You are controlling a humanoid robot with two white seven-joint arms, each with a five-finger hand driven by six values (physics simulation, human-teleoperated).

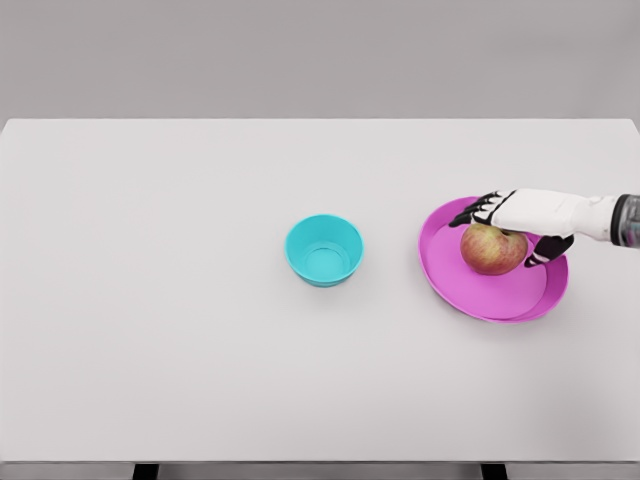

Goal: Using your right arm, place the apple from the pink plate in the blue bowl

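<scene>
While the right hand (512, 222) reaches in from the picture's right edge and sits over the apple (493, 249), the step in hand looks to be the grasp itself, with no lift visible. To do it well, I would judge that the fingers should wrap down around the widest part of the fruit, the thumb opposing them on the near side, so the round, smooth body cannot squirt out when pressure comes on. Closing should be even and centred; a pinch high on the crown would likely roll the apple across the plate.

As for the hand, its dark-tipped fingers (474, 212) spread over the apple's far upper side toward the left, and the thumb (548, 250) drops down by the fruit's right flank. The hand is partly open, cupped about the apple rather than clamped; the white palm seems to touch or nearly touch the top, but whether a firm grip is made cannot be told from this view.

The apple rests on the pink plate (470, 296), toward its upper middle. That plate lies on the white table (160, 350), right of centre. The blue bowl (324, 250) stands to the plate's left, apart from it, upright and with nothing in it. Once held, the fruit must be raised clear of the plate's rim, carried left and lowered into the bowl rather than dropped.
</scene>
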